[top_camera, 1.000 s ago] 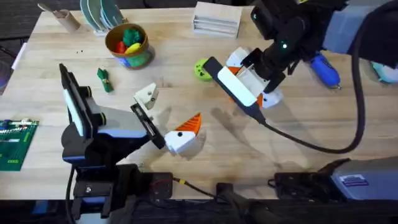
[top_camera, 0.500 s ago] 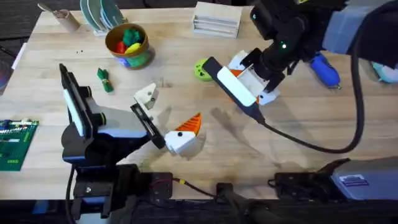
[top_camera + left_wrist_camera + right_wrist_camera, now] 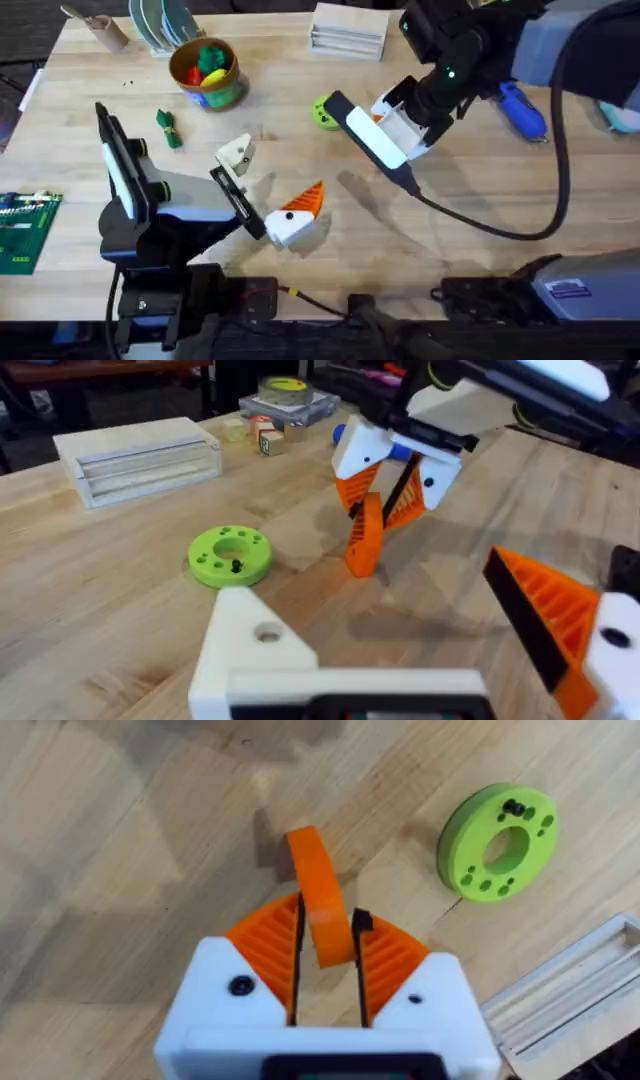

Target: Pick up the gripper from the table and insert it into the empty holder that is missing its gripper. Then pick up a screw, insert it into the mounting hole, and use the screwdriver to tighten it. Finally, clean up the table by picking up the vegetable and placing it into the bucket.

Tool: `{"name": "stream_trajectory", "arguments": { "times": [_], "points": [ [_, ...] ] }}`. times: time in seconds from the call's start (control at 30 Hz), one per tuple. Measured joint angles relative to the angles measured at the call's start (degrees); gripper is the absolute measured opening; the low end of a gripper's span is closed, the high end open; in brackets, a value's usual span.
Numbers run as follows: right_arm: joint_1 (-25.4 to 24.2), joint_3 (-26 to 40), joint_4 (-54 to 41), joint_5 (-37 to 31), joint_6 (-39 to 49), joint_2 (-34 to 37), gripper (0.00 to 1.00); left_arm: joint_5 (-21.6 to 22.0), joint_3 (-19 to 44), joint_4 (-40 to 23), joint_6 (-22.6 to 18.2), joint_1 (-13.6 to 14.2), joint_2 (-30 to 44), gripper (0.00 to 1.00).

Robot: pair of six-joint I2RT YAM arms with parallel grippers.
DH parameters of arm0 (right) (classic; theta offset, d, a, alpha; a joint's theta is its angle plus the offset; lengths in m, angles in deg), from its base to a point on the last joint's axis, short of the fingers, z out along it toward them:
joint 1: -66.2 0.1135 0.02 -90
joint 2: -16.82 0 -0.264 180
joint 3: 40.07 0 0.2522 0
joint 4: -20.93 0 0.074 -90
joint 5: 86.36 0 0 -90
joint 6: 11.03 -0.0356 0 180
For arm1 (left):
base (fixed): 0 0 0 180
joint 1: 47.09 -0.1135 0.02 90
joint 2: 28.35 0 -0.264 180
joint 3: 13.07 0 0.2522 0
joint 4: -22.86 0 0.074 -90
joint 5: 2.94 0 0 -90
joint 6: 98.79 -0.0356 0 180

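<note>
My right gripper (image 3: 325, 955) is closed on the gripper (image 3: 318, 895), the orange piece, which hangs tip down just above the table near the lime-green ring (image 3: 497, 843); I should carry it level to the holder (image 3: 236, 153) on my left gripper (image 3: 265, 190), whose jaws stand wide with nothing between them. The slot of the holder is hidden from me, so I must approach slowly and not tilt the piece

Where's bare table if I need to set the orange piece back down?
Bare wood lies between the left gripper and the cable. The far edge is crowded: bucket, green ring, white box, screwdriver. The right gripper holds the orange piece.
</note>
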Motion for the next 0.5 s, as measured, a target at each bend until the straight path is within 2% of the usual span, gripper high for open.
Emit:
{"name": "stream_trajectory", "arguments": {
  "times": [0.13,0.27,0.5],
  "points": [
    [0.0,0.0,-0.01,0.01,0.02,-0.01,0.274,0.0,0.0,0.0,0.0,0.0,0.0,0.992],
    [-0.02,0.13,0.11,0.0,-0.06,-0.02,0.032,0.0,0.0,0.0,0.0,0.0,0.0,0.993],
    [-0.02,0.15,-0.11,0.0,0.01,-0.02,0.023,0.0,0.0,0.0,0.0,0.0,0.0,0.993]
  ]
}}
